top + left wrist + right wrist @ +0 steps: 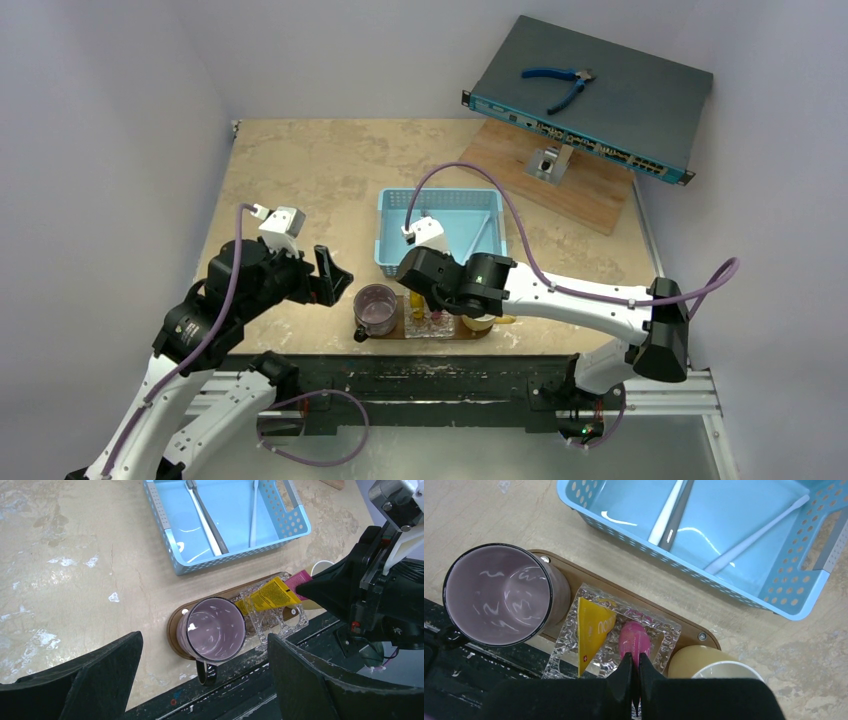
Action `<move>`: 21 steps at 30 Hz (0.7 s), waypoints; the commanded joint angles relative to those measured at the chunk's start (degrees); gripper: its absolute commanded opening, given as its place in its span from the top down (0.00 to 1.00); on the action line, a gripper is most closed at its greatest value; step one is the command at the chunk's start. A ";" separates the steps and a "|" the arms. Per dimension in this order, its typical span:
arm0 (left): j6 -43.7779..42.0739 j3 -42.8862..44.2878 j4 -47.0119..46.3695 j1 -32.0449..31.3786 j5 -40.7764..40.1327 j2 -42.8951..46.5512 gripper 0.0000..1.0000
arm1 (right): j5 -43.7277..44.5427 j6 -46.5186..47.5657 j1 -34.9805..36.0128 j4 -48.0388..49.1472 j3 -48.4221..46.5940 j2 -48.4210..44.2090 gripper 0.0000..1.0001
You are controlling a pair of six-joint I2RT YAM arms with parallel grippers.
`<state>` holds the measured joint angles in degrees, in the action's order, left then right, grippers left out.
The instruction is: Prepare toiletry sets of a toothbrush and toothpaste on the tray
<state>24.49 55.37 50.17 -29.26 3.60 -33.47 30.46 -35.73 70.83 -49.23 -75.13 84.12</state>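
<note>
Right hand [633, 661] pinches the pink tube [634, 637] (over the tray [685, 629]).

Pale walls [100, 150], worn beige tabletop [300, 170]

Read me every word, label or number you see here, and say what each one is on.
None reads clearly.
Yellow soft tube: pale letters, small red mark, too blurred.
Dark grey toothbrush handle: tiny print, too small.
Grey flat box with blue front: markings too small.
</note>
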 commanded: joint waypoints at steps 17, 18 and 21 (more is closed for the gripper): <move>-0.35 -0.84 -2.76 0.34 -0.38 0.34 0.06 | 2.37 -2.77 -0.34 1.54 -0.44 -1.06 0.70; -0.40 -0.82 -2.74 0.34 -0.40 0.34 0.06 | 2.50 -2.77 -0.34 1.22 -1.10 -1.25 0.67; -0.41 -0.93 -2.79 0.34 -0.34 0.34 0.06 | 3.40 -2.57 -0.34 -0.25 -3.72 -1.86 0.62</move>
<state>24.49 54.50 50.17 -29.28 3.60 -33.45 30.65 -37.52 70.74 -48.42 -74.19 84.40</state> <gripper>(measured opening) 0.940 0.354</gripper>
